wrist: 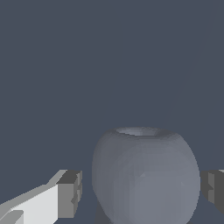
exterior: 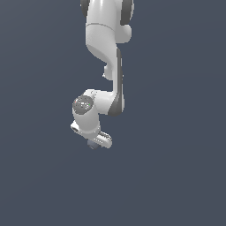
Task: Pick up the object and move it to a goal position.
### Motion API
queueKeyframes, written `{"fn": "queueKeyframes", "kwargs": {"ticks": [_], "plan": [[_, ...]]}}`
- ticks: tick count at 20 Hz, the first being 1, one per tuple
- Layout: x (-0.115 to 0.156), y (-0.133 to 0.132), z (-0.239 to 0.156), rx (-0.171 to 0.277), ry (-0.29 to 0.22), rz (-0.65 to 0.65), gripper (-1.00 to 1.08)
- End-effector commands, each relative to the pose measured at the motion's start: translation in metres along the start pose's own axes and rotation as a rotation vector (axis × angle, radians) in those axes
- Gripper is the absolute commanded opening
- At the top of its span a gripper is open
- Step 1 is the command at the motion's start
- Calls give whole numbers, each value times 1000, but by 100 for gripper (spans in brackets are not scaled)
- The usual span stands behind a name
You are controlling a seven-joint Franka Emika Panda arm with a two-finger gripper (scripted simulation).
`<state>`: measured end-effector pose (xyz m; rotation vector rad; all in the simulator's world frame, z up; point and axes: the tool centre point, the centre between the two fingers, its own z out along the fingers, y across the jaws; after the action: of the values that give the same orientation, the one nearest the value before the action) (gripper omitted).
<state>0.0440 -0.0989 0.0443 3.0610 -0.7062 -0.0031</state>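
- Arm is bent down low; the tool sits right over the object in the exterior view, where only a sliver of grey-blue shows under the white hand.
- Wrist view: object is a rounded grey-blue ball with a flattened or dimpled top, sitting between the two fingertips.
- Tool state: spread wide, straddling the ball. A visible gap on the near-finger side; the other pad looks just beside the ball, contact there too close to call. Not clamped, as far as I can see.
- Whether the ball rests on a surface or is lifted: can't tell, background is uniform dark slate with no counter edge visible. A darker patch under the ball in the wrist view suggests a shadow, so my read is it sits on the ground.
- Progress, as a judgement: approach and alignment done; grasp not yet made.
- Left: close on the ball, lift, carry to goal.
- No goal marker visible in either view, so the remaining travel is unknown.
- Risk: round shape, could squirt out if the pads close off-centre.
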Motion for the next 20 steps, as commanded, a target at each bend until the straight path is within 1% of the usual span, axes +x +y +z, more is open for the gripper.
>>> {"fn": "queueKeyframes", "kwargs": {"ticks": [1,3,4,15,20], "plan": [[1,0,5,1,2,0,100],[2,-1,5,1,2,0,100],[2,-1,5,1,2,0,-100],[2,0,4,1,2,0,-100],[4,5,-8,1,2,0,-100]]}}
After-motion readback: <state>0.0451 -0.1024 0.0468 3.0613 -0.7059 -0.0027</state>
